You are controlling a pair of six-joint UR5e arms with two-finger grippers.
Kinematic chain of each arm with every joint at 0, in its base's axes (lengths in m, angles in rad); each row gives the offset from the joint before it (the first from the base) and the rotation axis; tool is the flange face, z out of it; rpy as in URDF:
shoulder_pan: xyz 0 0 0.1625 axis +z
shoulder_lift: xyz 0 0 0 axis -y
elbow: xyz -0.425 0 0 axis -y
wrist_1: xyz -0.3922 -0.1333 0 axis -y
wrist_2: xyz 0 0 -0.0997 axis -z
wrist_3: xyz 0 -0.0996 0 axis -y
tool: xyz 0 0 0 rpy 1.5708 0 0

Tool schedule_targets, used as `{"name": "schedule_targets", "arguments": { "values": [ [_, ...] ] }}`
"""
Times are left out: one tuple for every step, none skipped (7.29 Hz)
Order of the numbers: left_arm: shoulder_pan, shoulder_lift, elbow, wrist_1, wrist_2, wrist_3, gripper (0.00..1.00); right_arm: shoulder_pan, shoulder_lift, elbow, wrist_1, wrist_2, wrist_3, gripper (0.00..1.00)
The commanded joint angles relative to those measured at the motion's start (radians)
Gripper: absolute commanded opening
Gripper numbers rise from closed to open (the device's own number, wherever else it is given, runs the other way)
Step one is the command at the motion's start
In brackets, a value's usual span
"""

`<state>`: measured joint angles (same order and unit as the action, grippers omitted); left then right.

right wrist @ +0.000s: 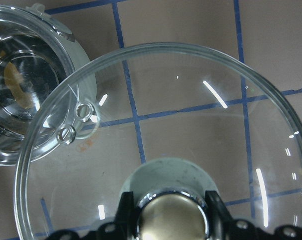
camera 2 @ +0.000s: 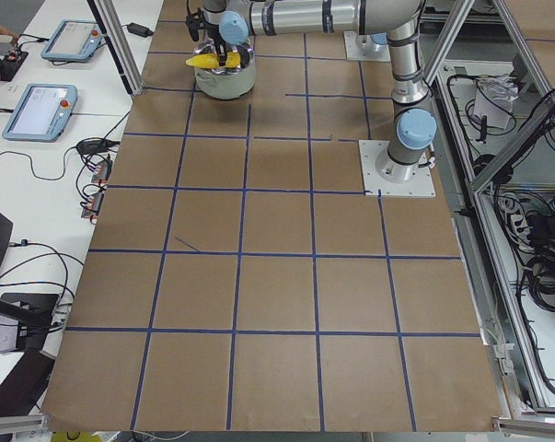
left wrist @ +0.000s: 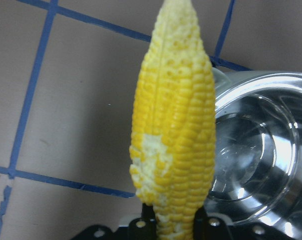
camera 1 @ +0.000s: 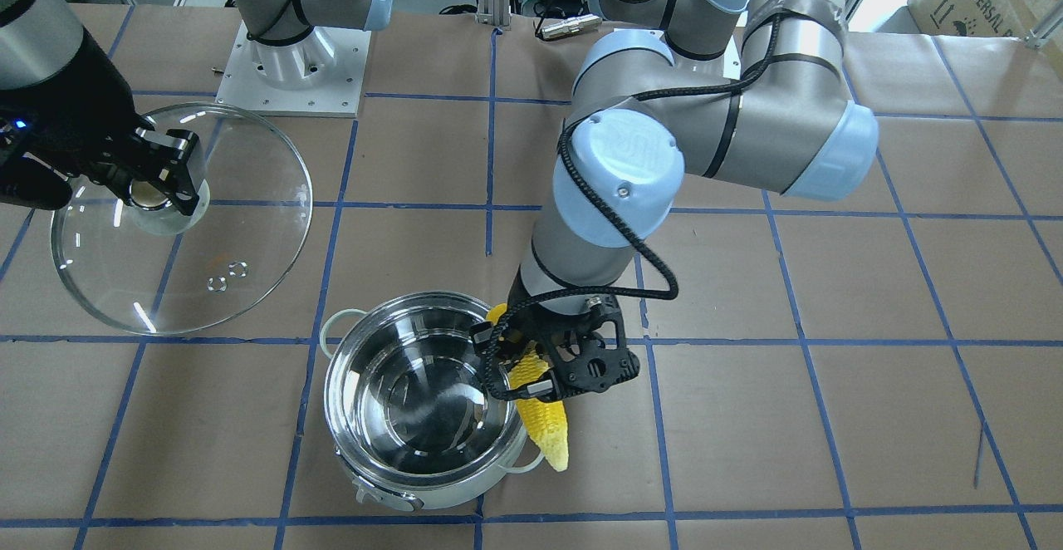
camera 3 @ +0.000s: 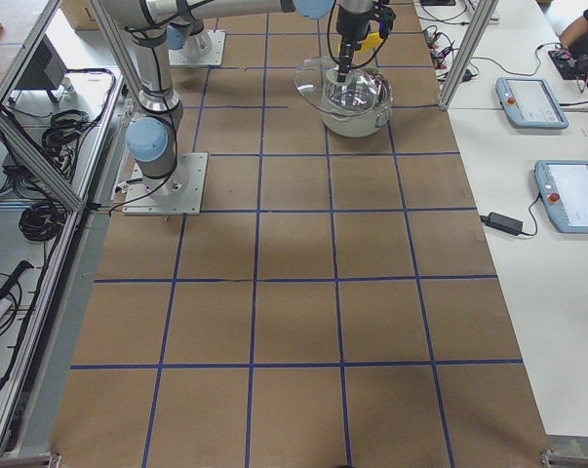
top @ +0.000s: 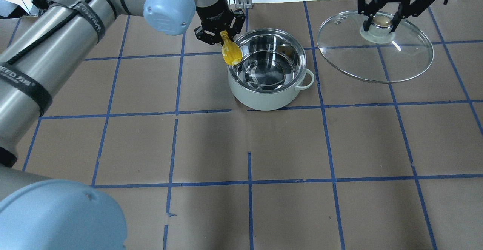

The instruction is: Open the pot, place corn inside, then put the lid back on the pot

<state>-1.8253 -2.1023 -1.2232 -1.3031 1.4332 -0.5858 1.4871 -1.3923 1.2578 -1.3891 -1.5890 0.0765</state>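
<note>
**Overhead view, read from the robot outward.** Nearest is the table (top: 286, 148), covered in brown paper and ruled by a blue tape grid (top: 249, 182). The left arm (top: 56, 50) enters from the view's 9 o'clock and reaches toward 12.

Beyond it stands the pot (top: 264, 99), upright and uncovered, with nothing in its polished interior. One pale loop handle (top: 308, 80) shows at its 4 o'clock.

At the pot's 10 o'clock the left gripper (top: 222, 35) is clamped on the thick end of the corn (top: 231, 53). The corn hangs at the rim's edge and is not inside. In the left wrist view the tapered tip points away from the fingers, with the pot at the corn's 3 o'clock.

Farthest, at the pot's 2 o'clock, the right gripper (top: 379, 20) is closed around the knob (top: 379, 23) of the lid (top: 377, 63). The lid is well apart from the pot.

**Obstructions.** In the front-facing view the left arm's wrist and the gripper body cover most of the corn, leaving mainly the pointed end in sight. The pot's second handle is hidden overhead behind the gripper and corn. The lid's rim is clear of the table.

In both side views the pot, corn and lid are too small for detail. Two teach pendants (camera 2: 40, 110) lie on the white bench beside the table.
</note>
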Motion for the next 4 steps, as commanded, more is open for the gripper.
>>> {"name": "schedule_targets", "arguments": {
  "values": [
    [-0.048,-0.064,0.033,0.004,-0.002,-0.028,0.11,-0.016,0.001,0.000,0.001,-0.006,-0.014,0.34],
    [-0.072,-0.082,0.033,0.004,-0.002,-0.028,0.11,-0.018,-0.001,0.000,0.001,-0.011,-0.014,0.34],
    [-0.081,-0.094,0.034,0.008,0.004,-0.026,0.16,-0.018,-0.001,0.000,0.001,-0.012,-0.014,0.34],
    [-0.085,-0.105,0.033,0.010,0.009,-0.028,0.78,-0.018,-0.001,0.000,0.001,-0.011,-0.014,0.34]
  ]
}}
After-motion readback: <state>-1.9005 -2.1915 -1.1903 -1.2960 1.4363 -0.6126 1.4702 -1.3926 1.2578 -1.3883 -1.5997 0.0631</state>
